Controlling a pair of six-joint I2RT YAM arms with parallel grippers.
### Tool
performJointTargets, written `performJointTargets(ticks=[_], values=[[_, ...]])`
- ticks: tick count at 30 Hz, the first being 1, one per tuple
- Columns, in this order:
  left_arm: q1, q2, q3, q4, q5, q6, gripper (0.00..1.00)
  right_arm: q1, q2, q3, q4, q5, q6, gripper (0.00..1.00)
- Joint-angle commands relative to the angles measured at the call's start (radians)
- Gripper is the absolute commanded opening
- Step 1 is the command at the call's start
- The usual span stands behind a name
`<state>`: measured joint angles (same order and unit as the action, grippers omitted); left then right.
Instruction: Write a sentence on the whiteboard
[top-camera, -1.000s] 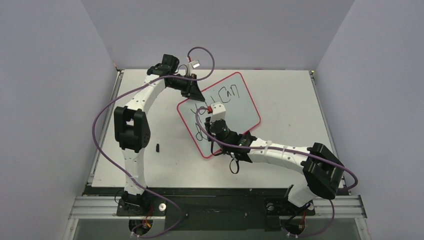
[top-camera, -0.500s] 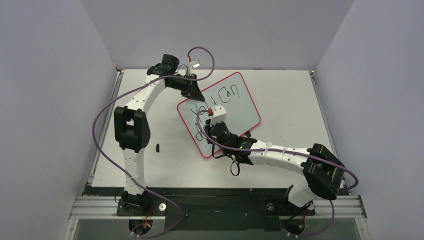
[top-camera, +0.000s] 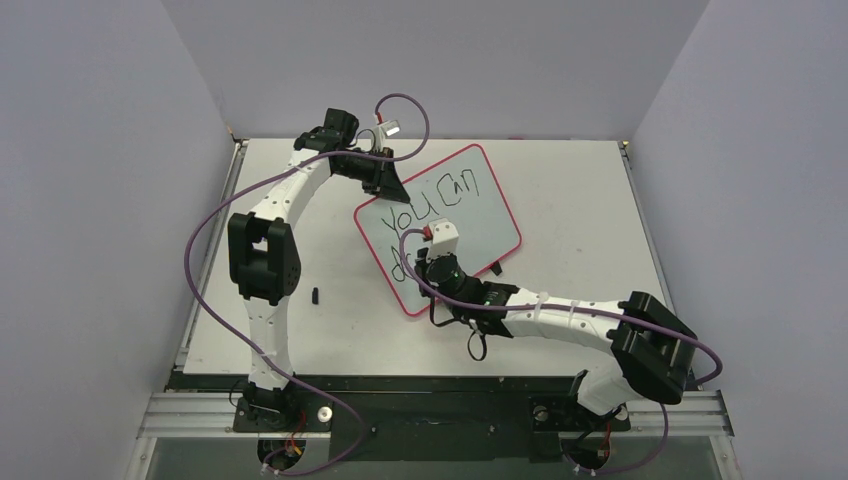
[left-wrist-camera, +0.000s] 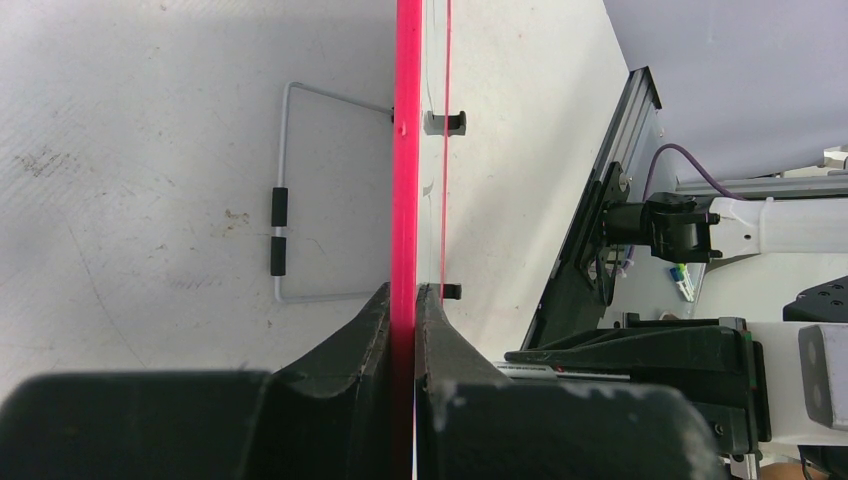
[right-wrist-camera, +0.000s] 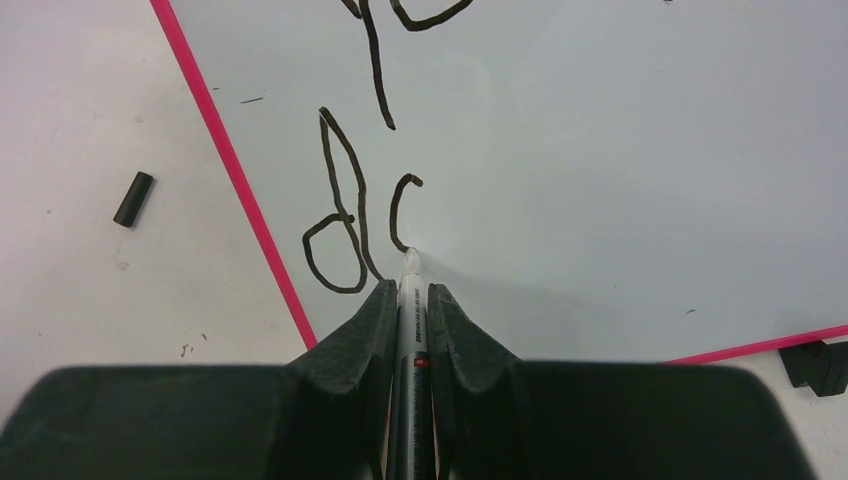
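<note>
The sentence (top-camera: 432, 199) is standing in black marker on the whiteboard (top-camera: 485, 225), which is propped up and turned at an angle on the far middle of the table (top-camera: 580, 200). 1 line is reading "YOU CAN". Below it, in the right wrist view, 1 "d" and 1 open curve like a "c" are showing.

The marker (right-wrist-camera: 410, 335) is resting its tip at the lower end of that curve. The print on its barrel is too small to read. The right gripper (right-wrist-camera: 411, 300) is clamping the marker between its 2 fingers.

The left gripper (left-wrist-camera: 404, 300) is pinching the board's red rim at the far-left edge, jaws closed on it. 2 black clips (left-wrist-camera: 446, 122) are sitting on 1 edge in the left wrist view, with 1 wire bracket (left-wrist-camera: 279, 230) beside the rim.

Bare board is lying open to the right of the tip; the red rim is running near the "d" on its left. 1 black cap (top-camera: 316, 295) is lying on the table left of the board, apart from it.
</note>
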<state>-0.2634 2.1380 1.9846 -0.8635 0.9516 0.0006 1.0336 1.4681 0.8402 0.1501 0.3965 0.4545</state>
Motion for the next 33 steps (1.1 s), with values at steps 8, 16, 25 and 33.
performJointTargets(ticks=[8,16,25,33], values=[[-0.011,-0.044,0.017,0.029,-0.106,0.059,0.0,-0.053,0.022,0.097,-0.039,0.02,-0.041,0.0],[-0.013,-0.04,0.017,0.029,-0.107,0.059,0.0,-0.033,0.075,0.177,-0.034,-0.015,-0.051,0.0],[-0.013,-0.037,0.026,0.026,-0.107,0.061,0.0,-0.006,0.049,0.142,-0.034,-0.009,-0.021,0.0],[-0.013,-0.037,0.03,0.024,-0.108,0.061,0.0,-0.012,-0.066,0.094,-0.067,0.036,-0.023,0.0]])
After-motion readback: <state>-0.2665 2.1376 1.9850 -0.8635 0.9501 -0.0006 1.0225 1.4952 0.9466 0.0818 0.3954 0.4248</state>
